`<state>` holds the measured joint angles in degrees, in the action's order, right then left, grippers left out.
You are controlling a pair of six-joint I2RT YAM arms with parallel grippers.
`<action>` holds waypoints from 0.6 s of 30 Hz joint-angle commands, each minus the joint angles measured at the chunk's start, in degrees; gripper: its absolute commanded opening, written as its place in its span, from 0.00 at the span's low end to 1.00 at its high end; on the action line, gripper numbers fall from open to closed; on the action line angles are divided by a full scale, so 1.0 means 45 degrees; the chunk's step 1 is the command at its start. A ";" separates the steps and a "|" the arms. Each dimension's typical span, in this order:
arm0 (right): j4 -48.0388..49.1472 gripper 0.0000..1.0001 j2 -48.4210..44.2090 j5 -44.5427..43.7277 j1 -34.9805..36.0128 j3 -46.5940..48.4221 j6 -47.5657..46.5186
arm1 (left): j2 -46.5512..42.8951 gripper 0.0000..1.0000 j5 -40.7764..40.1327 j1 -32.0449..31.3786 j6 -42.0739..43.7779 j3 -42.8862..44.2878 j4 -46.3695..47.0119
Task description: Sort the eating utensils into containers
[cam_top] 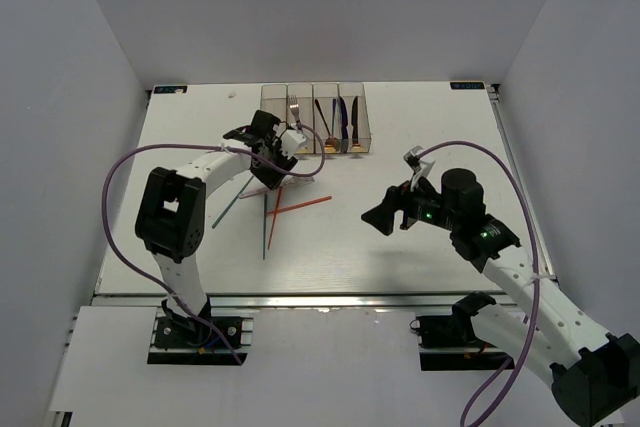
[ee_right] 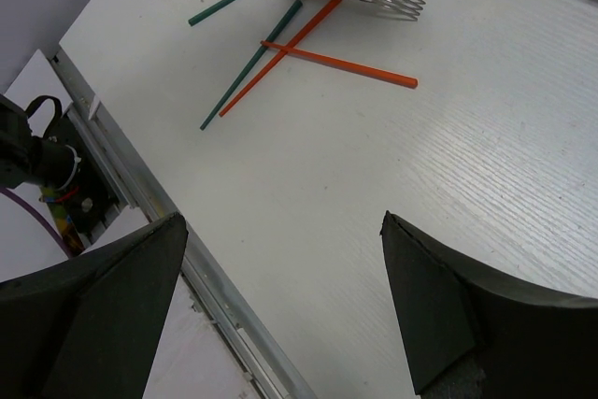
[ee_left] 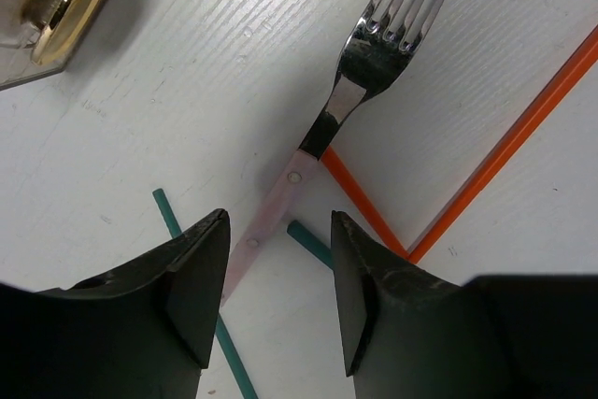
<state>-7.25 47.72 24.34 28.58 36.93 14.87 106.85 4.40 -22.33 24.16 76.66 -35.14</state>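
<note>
In the top external view we look down from above and behind the arm bases (cam_top: 200, 330), low in the frame, and take in the whole worktop (cam_top: 420, 147). In the left wrist view we sit very close, facing almost straight down past the left pincer (ee_left: 278, 231) onto a fork (ee_left: 374, 53). The right wrist view looks slantwise across the worktop from farther off; all three share that fork and the crossed chopsticks (ee_right: 280, 49).
</note>
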 commanded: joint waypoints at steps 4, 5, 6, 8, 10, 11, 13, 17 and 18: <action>0.0848 0.89 0.0117 0.0412 0.0036 -0.0120 0.0211 | 0.0454 0.54 0.0564 0.0137 0.0353 0.0678 -0.0161; 0.0848 0.89 0.0117 0.0373 0.0036 -0.0120 0.0230 | 0.0513 0.54 0.0564 0.0157 0.0353 0.0698 -0.0142; 0.0829 0.89 0.0137 0.0412 0.0036 -0.0081 0.0230 | 0.0572 0.54 0.0661 0.0176 0.0372 0.0717 -0.0161; 0.0848 0.89 0.0137 0.0451 0.0036 -0.0042 0.0230 | 0.0786 0.54 0.0720 0.0235 0.0412 0.0776 -0.0142; 0.0926 0.89 0.0137 0.0470 0.0036 -0.0042 0.0269 | 0.0943 0.54 0.0721 0.0274 0.0412 0.0854 -0.0278; 0.0946 0.89 0.0137 0.0471 0.0036 -0.0042 0.0288 | 0.1040 0.55 0.0663 0.0274 0.0412 0.0835 -0.0239; 0.1043 0.89 0.0156 0.0490 0.0036 -0.0042 0.0308 | 0.1100 0.54 0.0701 0.0313 0.0431 0.0815 -0.0220; 0.1200 0.89 0.0312 0.0607 0.0036 -0.0042 0.0405 | 0.1178 0.54 0.0720 0.0410 0.0412 0.0874 -0.0180; 0.1239 0.89 0.0371 0.0665 0.0036 -0.0061 0.0425 | 0.1217 0.54 0.0759 0.0430 0.0412 0.0893 -0.0180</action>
<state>-4.86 48.90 25.89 28.58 36.62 16.16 113.16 6.11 -21.04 25.32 78.74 -35.99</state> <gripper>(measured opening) 0.894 0.538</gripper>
